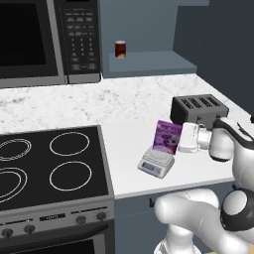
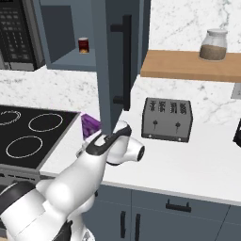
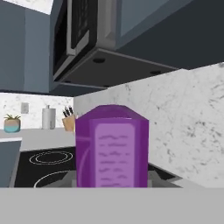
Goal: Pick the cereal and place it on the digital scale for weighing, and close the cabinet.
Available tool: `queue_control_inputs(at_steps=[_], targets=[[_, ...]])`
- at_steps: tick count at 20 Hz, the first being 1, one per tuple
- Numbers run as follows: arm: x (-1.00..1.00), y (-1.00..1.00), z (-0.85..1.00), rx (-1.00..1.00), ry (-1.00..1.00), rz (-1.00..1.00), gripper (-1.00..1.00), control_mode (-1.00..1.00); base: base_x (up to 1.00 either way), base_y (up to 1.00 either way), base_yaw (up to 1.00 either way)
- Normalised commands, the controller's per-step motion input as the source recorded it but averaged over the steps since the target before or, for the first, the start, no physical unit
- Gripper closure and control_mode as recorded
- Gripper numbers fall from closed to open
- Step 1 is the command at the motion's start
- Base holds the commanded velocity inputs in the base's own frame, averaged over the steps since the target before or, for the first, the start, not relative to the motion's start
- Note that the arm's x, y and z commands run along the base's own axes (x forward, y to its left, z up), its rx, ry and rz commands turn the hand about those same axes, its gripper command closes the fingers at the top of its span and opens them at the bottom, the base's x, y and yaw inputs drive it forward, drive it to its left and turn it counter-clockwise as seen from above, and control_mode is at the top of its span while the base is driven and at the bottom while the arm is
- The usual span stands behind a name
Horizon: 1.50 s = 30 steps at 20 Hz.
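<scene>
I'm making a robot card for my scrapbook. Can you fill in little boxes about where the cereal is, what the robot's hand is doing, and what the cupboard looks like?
cereal: purple box, upright over the scale
scale: silver-white, on the white counter beside the stove
hand: gripper shut on the cereal
cupboard: door open, a red can on its shelf
toaster: black, on the counter beyond the scale
left to do: let go of the cereal, shut the cupboard
</scene>
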Motion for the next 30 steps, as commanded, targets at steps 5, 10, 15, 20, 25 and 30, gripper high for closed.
queue_control_inputs(at_steps=[5, 10, 15, 20, 25, 30], targets=[[0.02, 0.0, -0.24, 0.0, 0.03, 0.0, 1.0, -1.0, 0.0, 0.0, 0.0], [0.11, 0.0, -0.21, 0.0, 0.02, 0.0, 1.0, -1.0, 0.0, 0.0, 0.0], [0.14, 0.0, -0.14, 0.0, 0.0, 0.0, 1.0, -1.0, 0.0, 0.0, 0.0], [0.13, 0.0, -0.18, 0.0, 0.0, 0.0, 1.0, -1.0, 0.0, 0.0, 0.0], [0.23, 0.02, -0.14, 0.0, 0.0, 0.0, 1.0, -1.0, 0.0, 0.0, 0.0], [0.26, 0.0, -0.09, 0.0, 0.0, 0.0, 1.0, -1.0, 0.0, 0.0, 0.0]])
